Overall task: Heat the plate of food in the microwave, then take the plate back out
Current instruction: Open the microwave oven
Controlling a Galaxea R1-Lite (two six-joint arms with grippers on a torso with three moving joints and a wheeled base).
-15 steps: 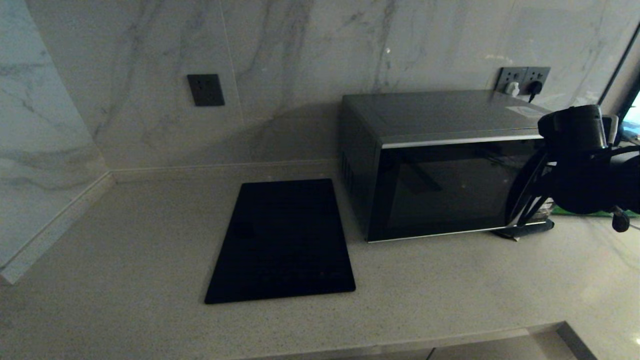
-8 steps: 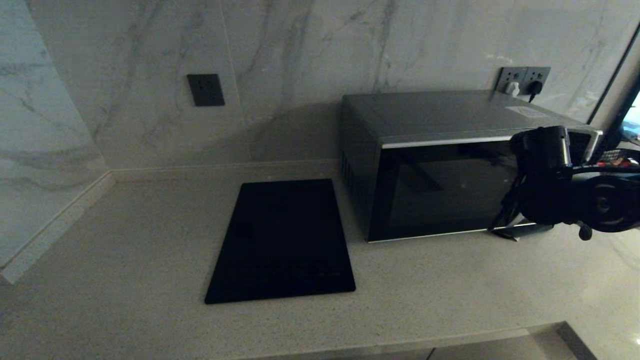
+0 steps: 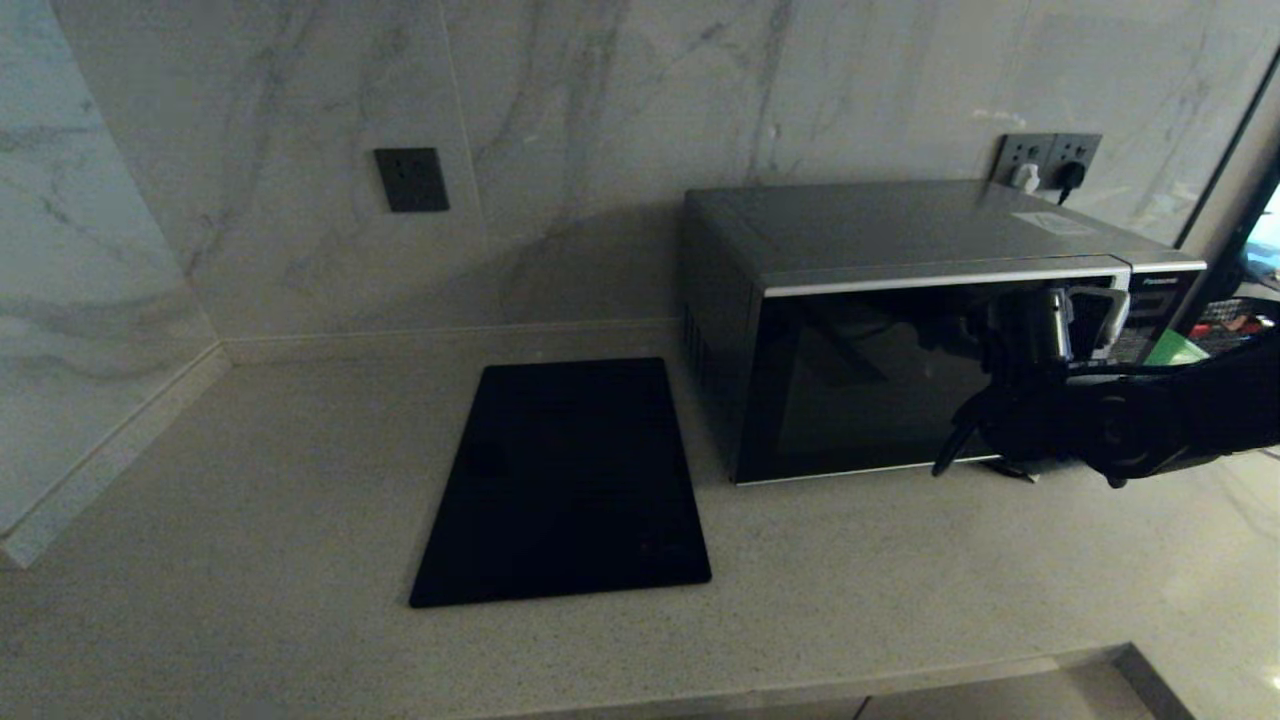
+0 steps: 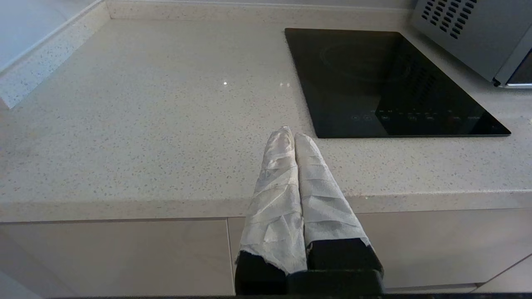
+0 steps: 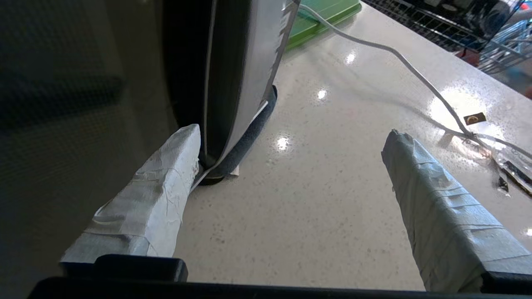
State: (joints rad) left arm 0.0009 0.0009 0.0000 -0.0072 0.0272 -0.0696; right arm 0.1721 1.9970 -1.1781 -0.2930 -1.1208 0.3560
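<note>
The silver-grey microwave (image 3: 880,225) stands on the counter at the back right with its dark glass door shut. My right arm (image 3: 1120,430) reaches across the right part of that door. My right gripper (image 5: 292,132) is open and empty, pointing nearly level over the counter. One taped finger (image 5: 166,178) lies close against the door's lower right edge (image 5: 232,83). My left gripper (image 4: 293,135) is shut and empty, parked over the counter's front edge. The plate of food is out of view.
A flat black panel (image 3: 565,480) lies in the counter left of the microwave. A green board (image 5: 324,16) and a white cable (image 5: 415,74) lie right of it. Plugged wall sockets (image 3: 1045,160) sit behind, and a dark socket (image 3: 411,180) is on the wall.
My right arm has swung left and down, from beside the microwave's right end to in front of the right part of its door. The left arm has not moved.
</note>
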